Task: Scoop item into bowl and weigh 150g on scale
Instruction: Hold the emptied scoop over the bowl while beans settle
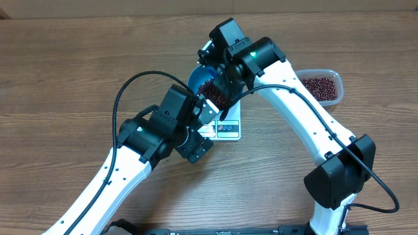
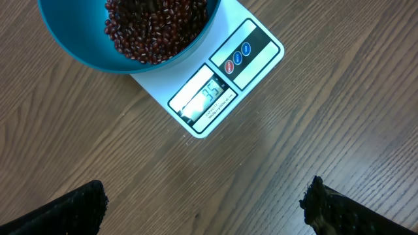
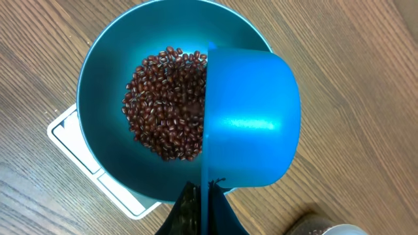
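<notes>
Resting on the scale (image 2: 222, 78), bowl (image 3: 108, 72) holds beans (image 3: 166, 104).

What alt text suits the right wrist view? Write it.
A bright blue plastic scoop is tipped sideways over a round deep teal bowl of small dark red-brown beans. The bowl sits on a flat white scale.

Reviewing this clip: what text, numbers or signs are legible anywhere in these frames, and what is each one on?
"35": on the display of the scale, left wrist view; glare may hide a leading digit.
Small print beneath the display: too small to read.
Marks on the scale's round buttons: too small to read.
Bowl and scoop: no text visible.
</notes>
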You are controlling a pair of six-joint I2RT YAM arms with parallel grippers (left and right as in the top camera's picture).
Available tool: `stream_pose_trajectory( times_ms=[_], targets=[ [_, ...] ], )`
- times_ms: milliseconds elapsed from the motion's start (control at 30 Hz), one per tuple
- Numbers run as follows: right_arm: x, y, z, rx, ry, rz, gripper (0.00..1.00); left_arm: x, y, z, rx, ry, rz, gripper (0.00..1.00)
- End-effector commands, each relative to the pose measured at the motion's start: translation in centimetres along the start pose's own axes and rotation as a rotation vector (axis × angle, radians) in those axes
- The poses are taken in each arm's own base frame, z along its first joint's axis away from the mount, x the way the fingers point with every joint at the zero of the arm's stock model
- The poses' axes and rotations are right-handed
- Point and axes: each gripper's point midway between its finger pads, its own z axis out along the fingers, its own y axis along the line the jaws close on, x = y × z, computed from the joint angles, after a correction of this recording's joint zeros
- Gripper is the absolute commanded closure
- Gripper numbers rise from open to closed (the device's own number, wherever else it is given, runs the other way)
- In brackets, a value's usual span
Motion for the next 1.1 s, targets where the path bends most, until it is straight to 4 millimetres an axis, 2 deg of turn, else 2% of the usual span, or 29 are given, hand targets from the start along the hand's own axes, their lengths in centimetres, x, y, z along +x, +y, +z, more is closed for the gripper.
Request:
stream_pose_trajectory(
  times_ms=[0,600,733,900,1067],
  targets=[
    [-1.1,-0.6,-1.5,0.058,-0.038,-0.012,0.96,0.1,-0.1,0.1,0.012,-0.004,0.011,0.01],
    [-1.4,-0.5,-1.5,0.058,-0.051,-0.005,0.96,0.1,-0.1,0.1,0.012,-0.004,0.011,0.01],
    [-1.4,-0.9,-1.6,0.042,-0.062,0.04,0.96,0.1,-0.1,0.1,0.012,-0.004,0.011,0.01],
    [-1.8,-1.2,-3.1,-0.04,-0.128,0.092,0.96,0.1,-0.1,0.1,0.012,-0.004,0.011,0.0],
    [-1.4,-3.8,-5.4,-0.026,-0.194,0.217,0.96,0.1,-0.1,0.1,0.012,-0.004,0.011,0.0]
  ],
)
